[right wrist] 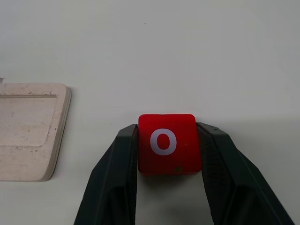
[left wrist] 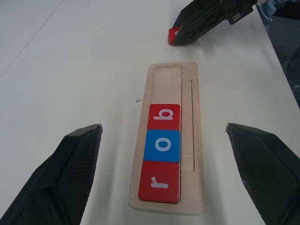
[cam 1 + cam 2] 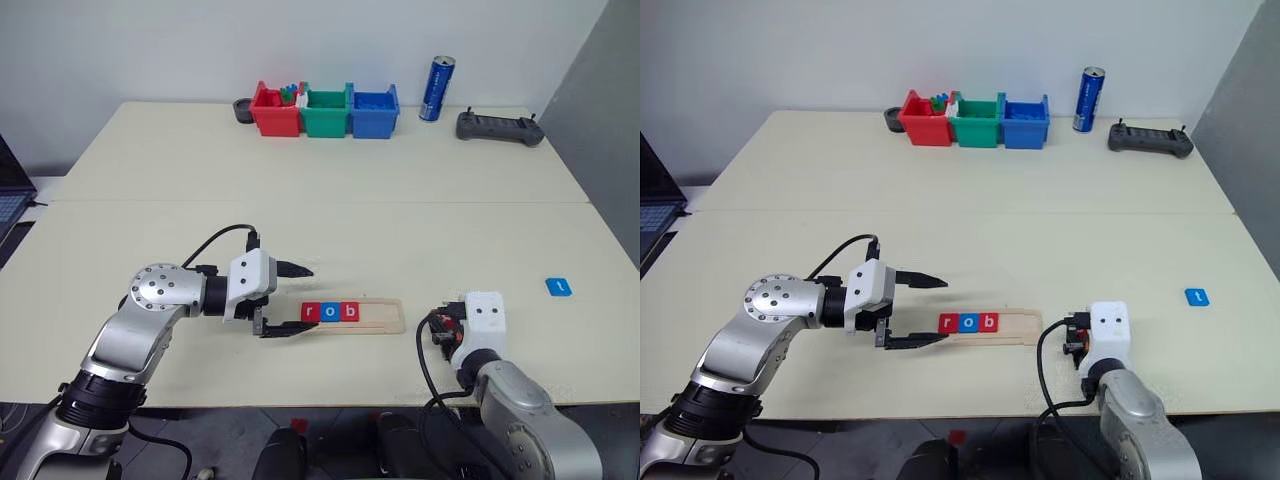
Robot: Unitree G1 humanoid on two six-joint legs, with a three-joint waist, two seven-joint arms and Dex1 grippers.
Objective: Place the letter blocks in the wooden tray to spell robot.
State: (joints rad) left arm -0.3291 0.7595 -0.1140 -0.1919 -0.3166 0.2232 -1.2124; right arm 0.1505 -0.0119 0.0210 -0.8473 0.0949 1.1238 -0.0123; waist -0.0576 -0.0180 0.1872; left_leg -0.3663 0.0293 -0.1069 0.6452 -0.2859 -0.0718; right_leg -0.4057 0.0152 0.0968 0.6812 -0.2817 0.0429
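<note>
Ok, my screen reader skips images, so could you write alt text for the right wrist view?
The right claw is shut on a red o block, pinched between its two black fingers above a pale table. The rounded end of the wooden tray lies beside it, apart.

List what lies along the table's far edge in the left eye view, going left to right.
Dark round object → red bin → green bin → blue bin → blue can → dark handheld controller.
</note>
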